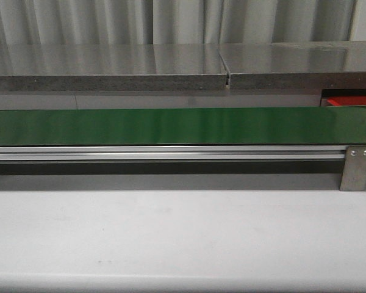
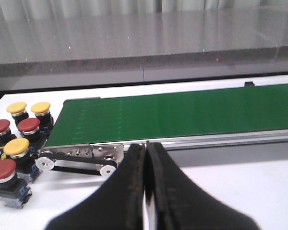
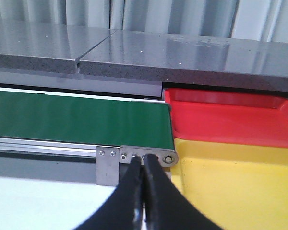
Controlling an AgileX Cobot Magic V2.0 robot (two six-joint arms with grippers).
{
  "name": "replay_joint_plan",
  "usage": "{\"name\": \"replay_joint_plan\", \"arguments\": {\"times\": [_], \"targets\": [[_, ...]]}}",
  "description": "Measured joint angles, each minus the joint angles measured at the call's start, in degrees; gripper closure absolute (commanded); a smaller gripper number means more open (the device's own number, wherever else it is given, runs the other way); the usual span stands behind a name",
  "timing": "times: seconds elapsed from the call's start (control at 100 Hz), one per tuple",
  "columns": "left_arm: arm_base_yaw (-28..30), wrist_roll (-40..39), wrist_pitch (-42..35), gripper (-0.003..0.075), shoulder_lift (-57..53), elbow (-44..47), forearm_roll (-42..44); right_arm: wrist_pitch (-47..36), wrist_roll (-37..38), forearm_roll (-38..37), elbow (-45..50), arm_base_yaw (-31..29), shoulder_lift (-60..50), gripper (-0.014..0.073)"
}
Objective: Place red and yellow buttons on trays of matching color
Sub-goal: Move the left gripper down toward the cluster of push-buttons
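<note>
well apart: buttons (image 2: 17,148), closed left gripper (image 2: 146,158)

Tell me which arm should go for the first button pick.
Left, probably. The red and yellow buttons cluster by the conveyor belt end in the left gripper view; the right gripper, also shut and empty, faces the red tray and yellow tray.

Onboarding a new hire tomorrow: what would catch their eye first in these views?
The long green conveyor belt spanning the table, bare of parts. Next, the cluster of red and yellow buttons off one end of the belt, seen in the left wrist view, and the red tray and yellow tray side by side at the other end, both empty as far as visible. The left hand and right hand are shut, holding nothing.
</note>
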Motion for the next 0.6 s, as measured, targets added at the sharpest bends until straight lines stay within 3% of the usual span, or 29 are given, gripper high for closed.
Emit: {"name": "replay_joint_plan", "arguments": {"times": [0.13, 0.38, 0.48, 0.6], "targets": [[0.00, 0.00, 5.43, 0.0741, 6.86, -6.30, 0.26, 0.00, 0.00, 0.00, 0.00, 0.00, 0.00, 0.0660], [0.00, 0.00, 4.07, 0.0720, 17.91, -11.28, 0.36, 0.00, 0.00, 0.00, 0.00, 0.00, 0.00, 0.0660], [0.00, 0.00, 2.33, 0.0600, 21.36, -11.72, 0.36, 0.00, 0.00, 0.00, 0.00, 0.00, 0.00, 0.0660], [0.00, 0.00, 0.63, 0.0344, 23.77, -11.93, 0.36, 0.00, 0.00, 0.00, 0.00, 0.00, 0.00, 0.0660]]}}
